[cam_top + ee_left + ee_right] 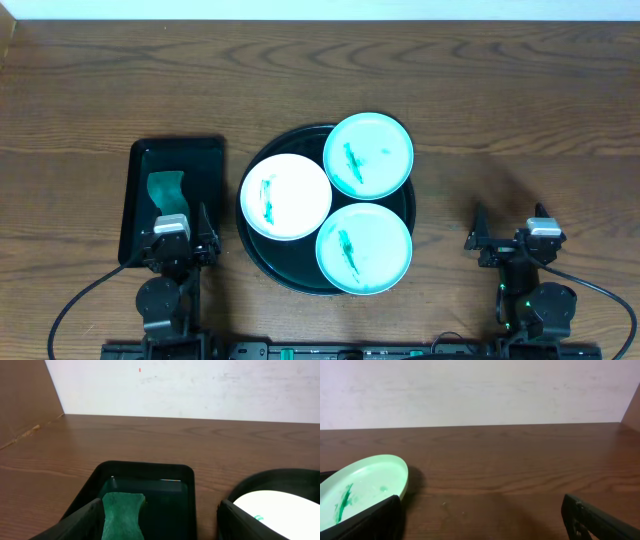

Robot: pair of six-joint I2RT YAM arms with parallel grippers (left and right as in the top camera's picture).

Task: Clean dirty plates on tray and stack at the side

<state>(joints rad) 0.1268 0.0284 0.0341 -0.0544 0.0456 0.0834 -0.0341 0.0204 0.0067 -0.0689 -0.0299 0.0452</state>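
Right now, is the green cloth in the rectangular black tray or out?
In. The green cloth lies inside the raised rim of the rectangular black tray.

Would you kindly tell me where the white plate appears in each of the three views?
Overhead: the white plate sits left of centre, on the left part of the round black tray.
Left wrist: bottom right corner, cut off by the frame.
Right wrist: not in view; only a pale turquoise plate shows.
Shared landmark: the rectangular black tray with the green cloth, left of the plate in the overhead and left wrist views.
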